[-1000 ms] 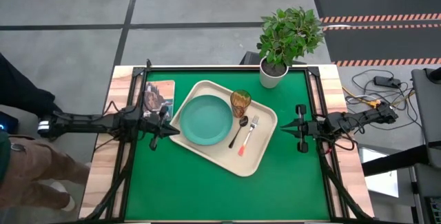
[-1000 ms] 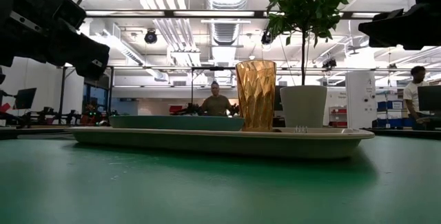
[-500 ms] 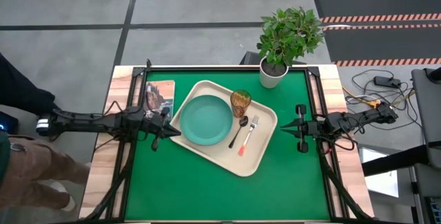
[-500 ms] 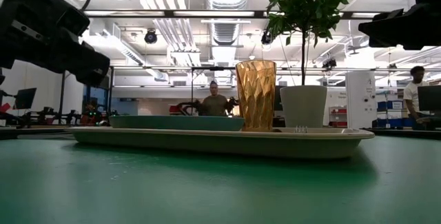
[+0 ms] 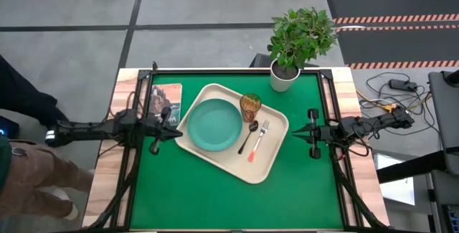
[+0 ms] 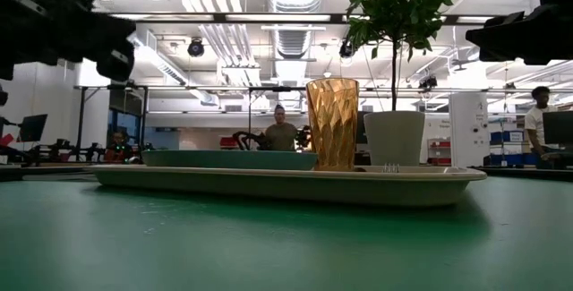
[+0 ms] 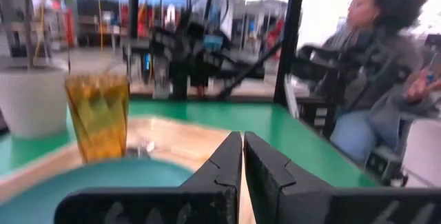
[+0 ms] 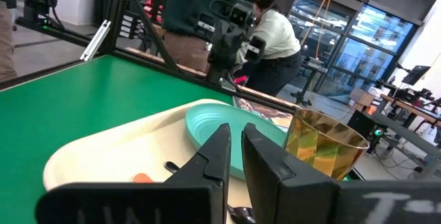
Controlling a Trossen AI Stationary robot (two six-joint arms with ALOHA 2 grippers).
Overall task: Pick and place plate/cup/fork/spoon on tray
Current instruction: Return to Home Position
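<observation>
The green table mat (image 5: 215, 204) carries everything, with one dark arm on each side. The left gripper (image 5: 171, 132) hangs just off the left edge of the tray. Its fingers are pressed together on nothing, as the left wrist view shows. The right gripper (image 5: 300, 133) hangs near the tray's right corner, its fingers likewise drawn together and empty.

The large cream-beige rectangular tray with rounded corners and a raised rim (image 5: 262, 167) lies askew at the middle of the mat. It looks stiff and light, and its rim is the place to pinch it.

The round teal-green plate (image 5: 215, 124) lies flat on the tray's left half. It is probably rigid and smooth, so it may slip, and the shallow rim is the only hold.

The small amber translucent ribbed tumbler, the cup (image 5: 250, 106), stands upright on the tray just beside the plate's far right edge. It likely weighs little and tips easily. The ribs should help a grip around its wall.

The small fork with silver tines and a red-pink handle (image 5: 259, 140) lies on the tray's right half. The slim dark spoon (image 5: 247, 138) lies between it and the plate. Both are thin and lie flat, best taken across the handle.

All four things appear placed. A picture-covered book (image 5: 165, 100) lies left of the tray, and a white plant pot (image 5: 284, 75) stands beyond it. No writing is legible anywhere.
</observation>
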